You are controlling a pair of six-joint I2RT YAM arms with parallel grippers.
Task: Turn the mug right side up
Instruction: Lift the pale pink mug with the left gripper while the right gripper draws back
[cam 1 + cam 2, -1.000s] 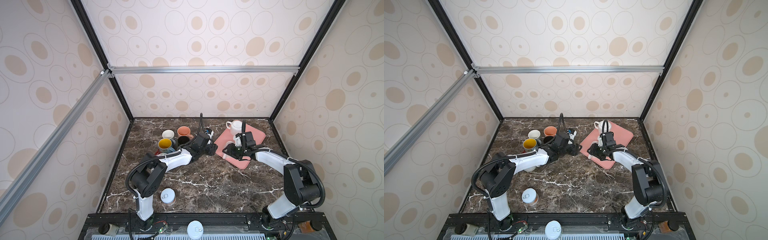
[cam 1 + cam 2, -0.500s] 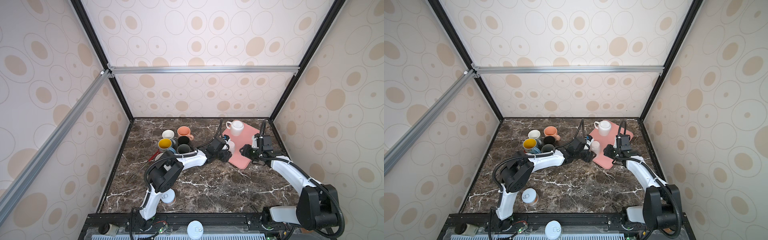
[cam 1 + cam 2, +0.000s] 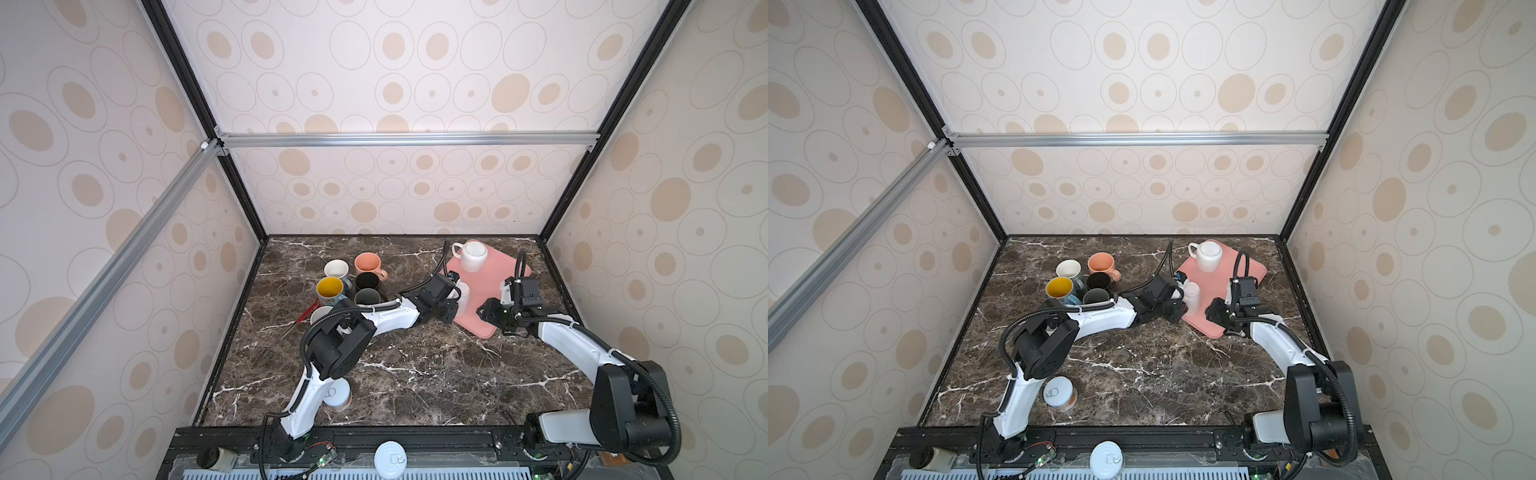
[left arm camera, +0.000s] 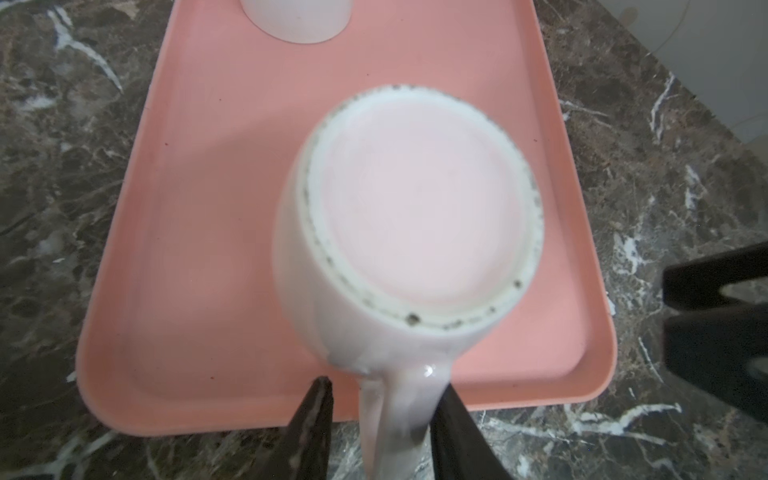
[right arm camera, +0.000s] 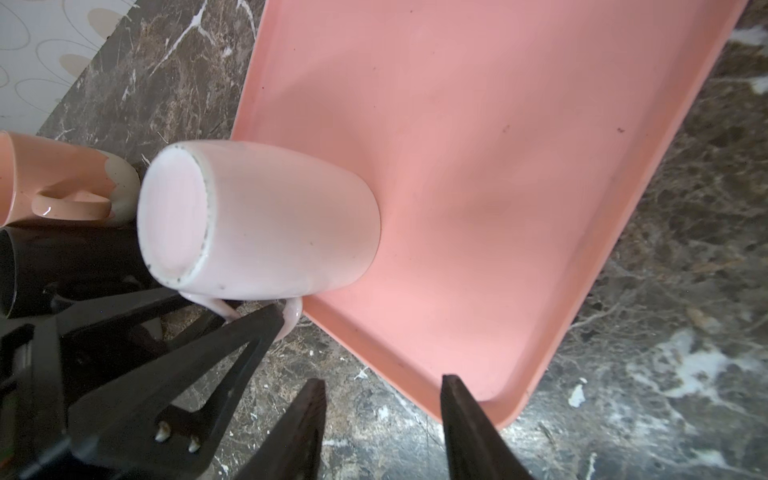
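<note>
1. Dark marble worktop [image 3: 415,374] fills the whole floor of the booth, and everything sits on it
2. Two arms: the left arm [image 3: 386,318] stretches across the middle to the tray's left rim, and the right arm [image 3: 573,340] comes in from the near right and ends at the tray's near right edge
3. Pink tray [image 3: 490,278] lies flat on the far right of the worktop, turned at an angle
4. Bunch of mugs on the far left, all mouth up and packed close: salmon mug [image 3: 368,264], cream mug [image 3: 336,269], yellow-lined mug [image 3: 330,289], black mug [image 3: 366,281], grey mug [image 3: 367,297]
5. White mug [image 3: 471,255] sits bottom up at the far end of the tray
6. The one that matters, the pale pink mug [image 4: 415,216]: upside down, mouth on the tray just inside the left rim, with its handle [image 4: 395,415] poking out over the rim toward the left arm
7. Tin can [image 3: 1059,392] stands upright on the near left, right by the left arm's base
8. left jaws: straddling that handle, one side against it and a sliver of gap on the other, so not clenched yet
9. right jaws: spread with nothing in them, tips by the tray's near corner, apart from the pale pink mug
</note>
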